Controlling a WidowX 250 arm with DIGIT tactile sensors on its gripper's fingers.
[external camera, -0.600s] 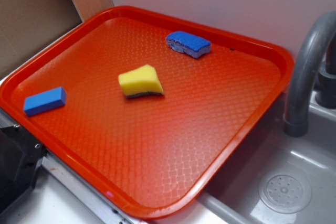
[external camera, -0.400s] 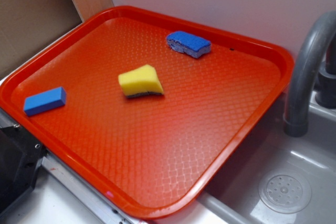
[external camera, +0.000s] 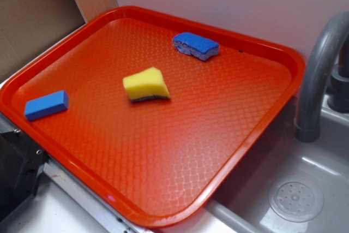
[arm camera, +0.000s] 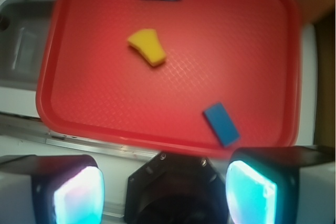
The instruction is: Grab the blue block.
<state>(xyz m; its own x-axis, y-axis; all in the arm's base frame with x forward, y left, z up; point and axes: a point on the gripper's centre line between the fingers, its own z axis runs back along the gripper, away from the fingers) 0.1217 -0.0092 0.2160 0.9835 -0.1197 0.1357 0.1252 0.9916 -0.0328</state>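
Two jaws apart, empty, high above blue block [arm camera: 221,124] on unlabelled red tray [arm camera: 173,140].

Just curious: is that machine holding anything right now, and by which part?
Nothing. The tool is open and empty, and the blue block lies untouched on the red tray.

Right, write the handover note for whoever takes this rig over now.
Gripper: open, empty, high above the near edge of the red plastic tray.
Small solid bright-blue rectangular block: flat on the tray, near one corner, untouched.
Also on the tray: yellow wedge sponge mid-tray, blue wavy sponge at the far rim.
Done: nothing grasped.
Left: move over the block, descend, close, lift.
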